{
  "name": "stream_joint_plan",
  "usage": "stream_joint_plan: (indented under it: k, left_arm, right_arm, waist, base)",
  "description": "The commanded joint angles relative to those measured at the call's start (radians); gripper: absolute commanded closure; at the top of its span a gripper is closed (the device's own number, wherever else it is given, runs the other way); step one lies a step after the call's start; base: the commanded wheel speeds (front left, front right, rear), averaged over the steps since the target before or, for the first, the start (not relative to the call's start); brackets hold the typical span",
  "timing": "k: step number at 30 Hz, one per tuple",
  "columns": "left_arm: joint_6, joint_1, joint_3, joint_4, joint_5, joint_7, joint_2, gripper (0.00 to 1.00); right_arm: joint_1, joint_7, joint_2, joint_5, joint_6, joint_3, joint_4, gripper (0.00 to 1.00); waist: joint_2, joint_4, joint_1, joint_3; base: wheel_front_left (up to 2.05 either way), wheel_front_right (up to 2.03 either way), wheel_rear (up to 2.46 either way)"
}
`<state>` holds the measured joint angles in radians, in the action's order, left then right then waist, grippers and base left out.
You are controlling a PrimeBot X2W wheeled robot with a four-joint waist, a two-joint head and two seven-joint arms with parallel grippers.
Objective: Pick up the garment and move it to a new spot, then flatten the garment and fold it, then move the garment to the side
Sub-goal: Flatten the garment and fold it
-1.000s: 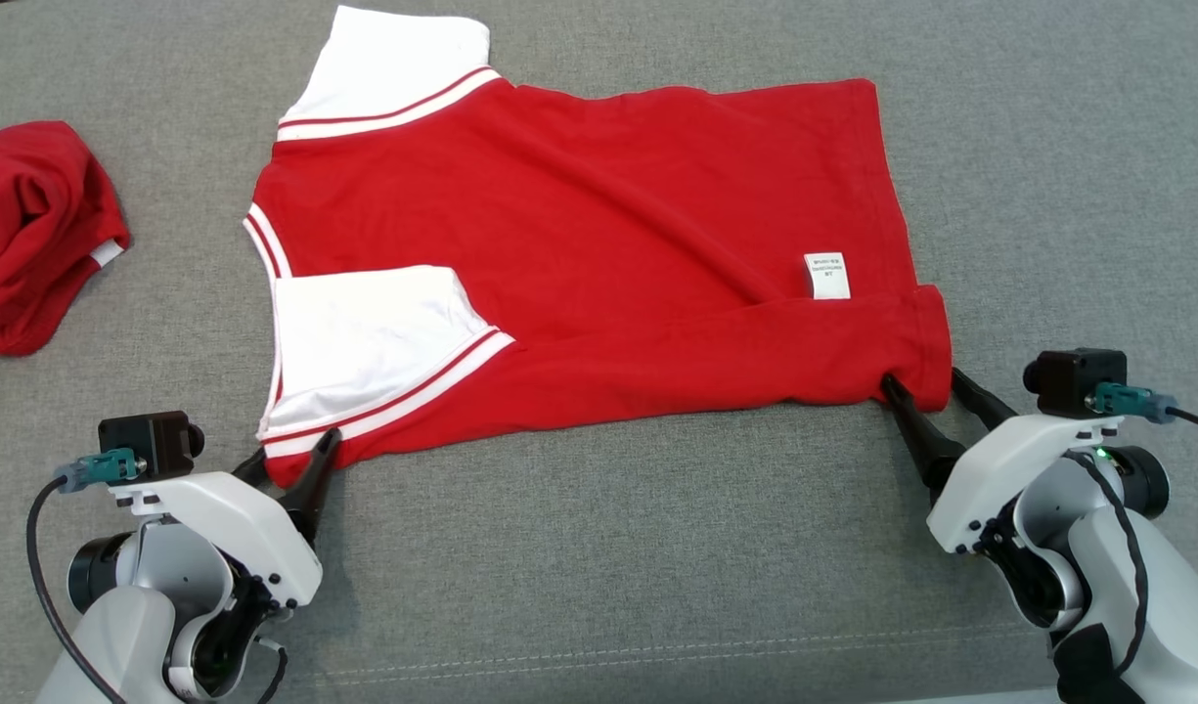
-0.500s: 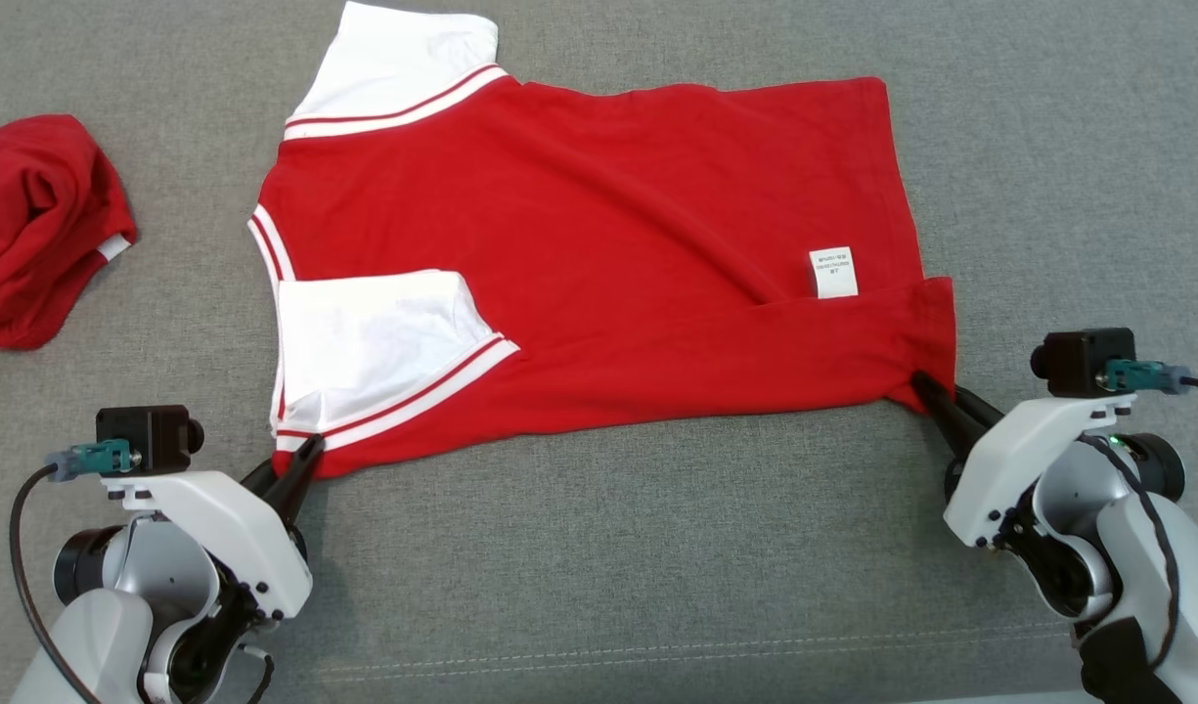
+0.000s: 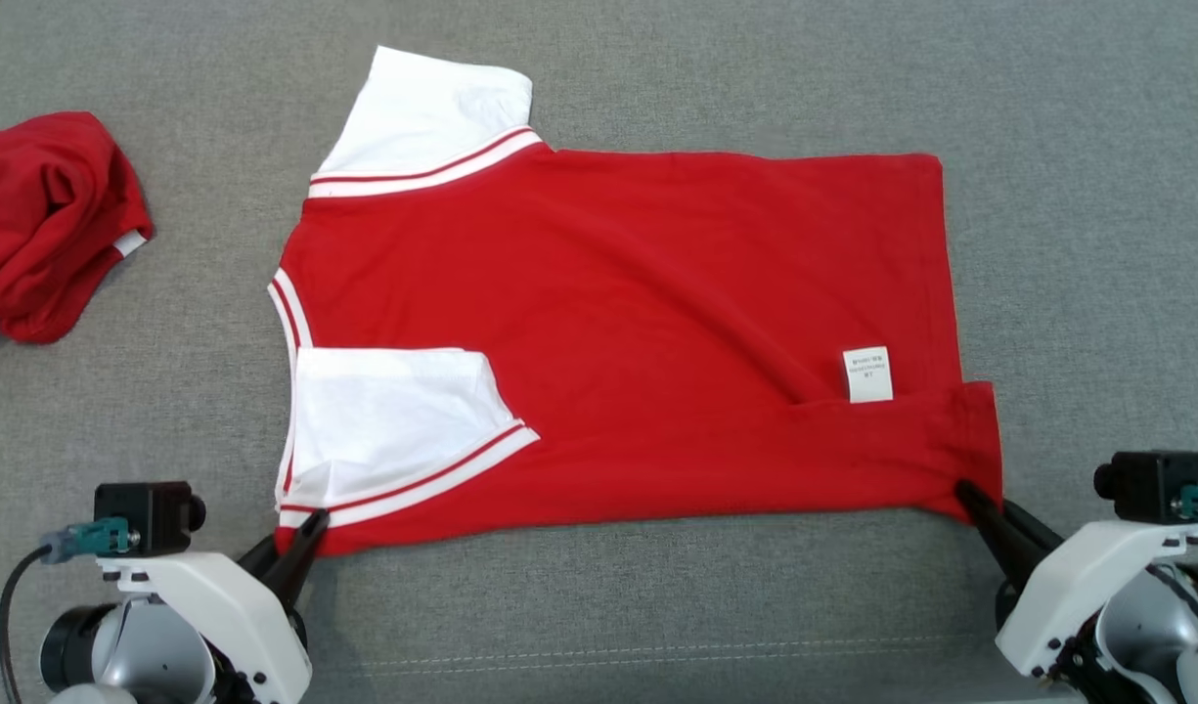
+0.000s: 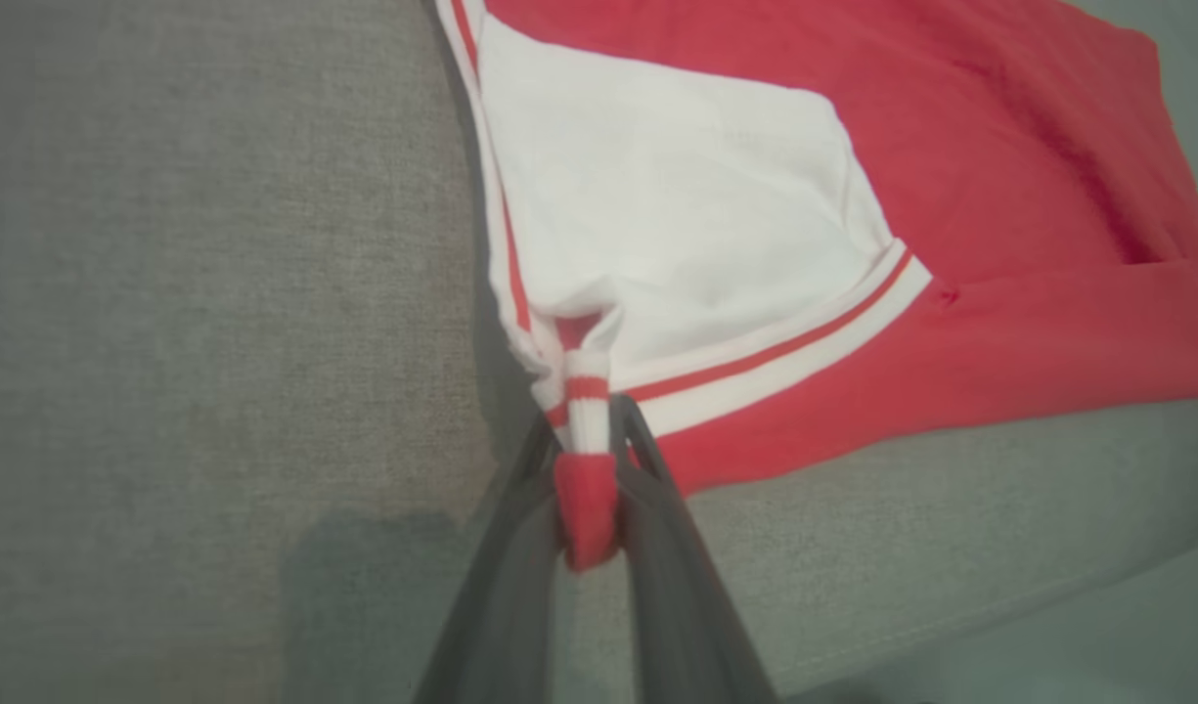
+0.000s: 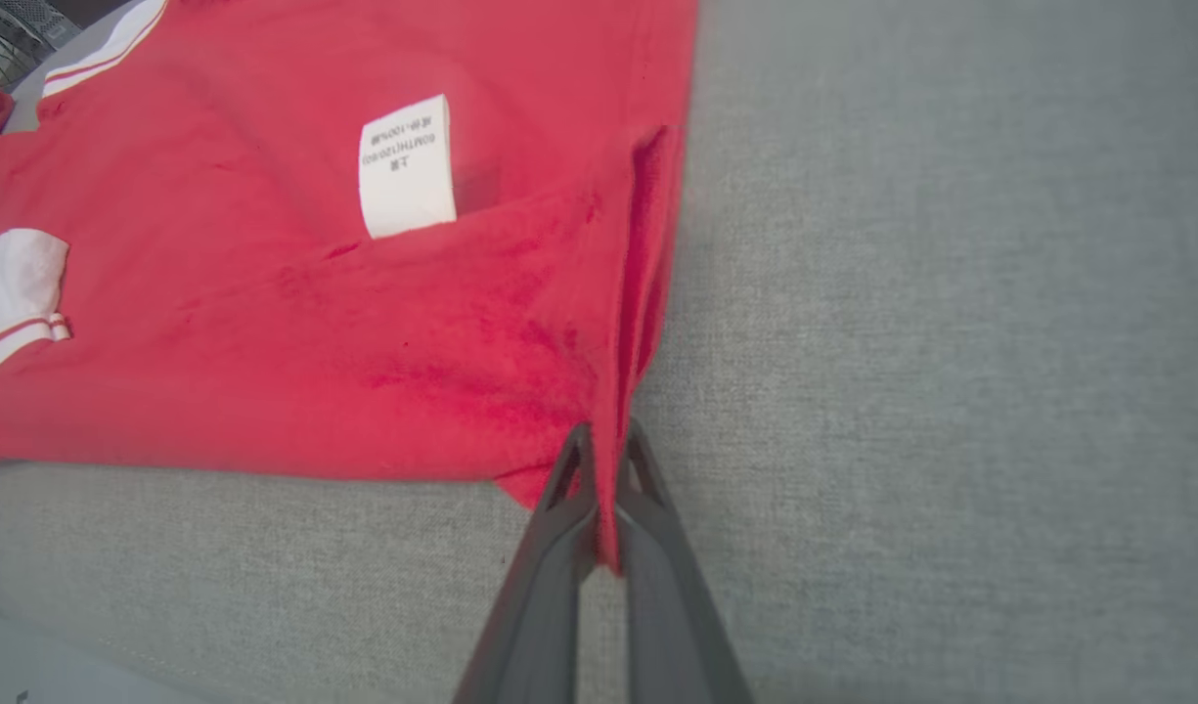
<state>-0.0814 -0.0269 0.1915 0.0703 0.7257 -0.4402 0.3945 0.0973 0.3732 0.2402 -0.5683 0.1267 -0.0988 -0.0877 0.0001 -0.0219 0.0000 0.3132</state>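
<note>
The garment (image 3: 638, 323) is a red shirt with white sleeves and red-and-white striped trim, spread on the grey surface with its near side folded over. A white label (image 3: 867, 374) shows near its right hem. My left gripper (image 3: 300, 540) is shut on the garment's near left corner, where the striped trim (image 4: 584, 391) bunches between the fingers. At the near right corner, my right gripper (image 3: 972, 497) is shut on the hem (image 5: 608, 460), pinching a thin fold of red cloth.
A second red garment (image 3: 51, 220) lies crumpled at the far left of the grey fabric surface (image 3: 657, 606). A stitched seam (image 3: 657, 650) runs along the surface's near edge, below the shirt.
Both grippers went from open to shut on the shirt's near corners. The shirt now lies lower in the head view and flatter, with fewer wrinkles; the camera seems to have shifted too.
</note>
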Motion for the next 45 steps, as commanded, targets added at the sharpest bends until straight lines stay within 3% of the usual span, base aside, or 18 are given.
stream_joint_plan:
  k: [1, 3, 4, 5, 6, 7, 14, 23, 31, 38, 45]
  left_arm:
    - [-0.011, -0.013, -0.046, 0.031, 0.005, 0.000, 0.027, 1.00]
    - [-0.018, 0.005, -0.044, 0.043, 0.013, -0.009, 0.023, 1.00]
    - [-0.021, 0.008, -0.043, 0.045, 0.015, -0.008, 0.020, 1.00]
    - [-0.024, 0.010, -0.042, 0.043, 0.016, -0.009, 0.017, 0.81]
    - [-0.026, 0.011, -0.039, 0.041, 0.016, -0.009, 0.014, 0.28]
    - [-0.027, 0.010, -0.038, 0.039, 0.018, -0.009, 0.010, 0.00]
    - [-0.032, 0.007, -0.042, 0.048, -0.003, 0.030, 0.010, 0.00]
    - [-0.050, -0.017, -0.074, 0.126, -0.062, 0.073, 0.058, 0.00]
    - [-0.032, -0.122, -0.062, 0.150, -0.121, 0.134, 0.067, 0.00]
    - [0.011, -0.284, -0.039, 0.097, -0.135, 0.159, 0.065, 0.00]
    - [0.126, -0.626, 0.014, -0.124, -0.146, 0.091, 0.107, 0.00]
  right_arm:
    - [-0.010, 0.005, 0.010, 0.010, 0.004, -0.005, 0.040, 1.00]
    - [-0.032, 0.021, -0.008, 0.023, 0.004, 0.009, 0.071, 1.00]
    - [-0.038, 0.026, -0.016, 0.031, 0.004, 0.015, 0.081, 0.73]
    - [-0.042, 0.029, -0.024, 0.034, 0.004, 0.020, 0.087, 0.16]
    - [-0.045, 0.032, -0.030, 0.038, 0.004, 0.025, 0.089, 0.00]
    - [-0.047, 0.033, -0.032, 0.046, 0.004, 0.032, 0.089, 0.00]
    - [-0.049, -0.018, -0.049, 0.088, 0.004, 0.082, 0.088, 0.00]
    - [-0.009, -0.168, -0.069, 0.150, 0.004, 0.139, 0.092, 0.00]
    - [0.049, -0.271, -0.100, 0.204, 0.004, 0.141, 0.064, 0.00]
    - [0.136, -0.302, -0.120, 0.212, 0.004, 0.138, 0.022, 0.00]
    - [0.345, -0.273, -0.096, 0.180, 0.004, 0.045, -0.095, 0.00]
  waist:
    - [-0.0001, -0.001, 0.0000, 0.002]
    - [-0.0001, -0.002, 0.0000, 0.004]
    - [-0.0001, -0.002, 0.0000, 0.005]
    - [-0.0001, -0.001, 0.0000, 0.005]
    - [-0.0001, 0.000, 0.0000, 0.005]
    - [-0.0001, 0.001, 0.0000, 0.005]
    - [-0.0001, -0.002, 0.0000, 0.006]
    - [-0.0001, -0.017, 0.0000, 0.012]
    - [-0.0001, -0.030, 0.0000, 0.028]
    - [-0.0001, -0.047, 0.0000, 0.057]
    - [-0.0001, -0.107, 0.0000, 0.116]
  base:
    - [0.00, 0.00, 0.00]
    - [0.00, 0.00, 0.00]
    - [0.00, 0.00, 0.00]
    - [0.00, 0.00, 0.00]
    - [0.00, 0.00, 0.00]
    - [0.00, 0.00, 0.00]
    - [0.00, 0.00, 0.00]
    - [0.00, 0.00, 0.00]
    - [0.00, 0.00, 0.00]
    - [0.00, 0.00, 0.00]
    - [0.00, 0.00, 0.00]
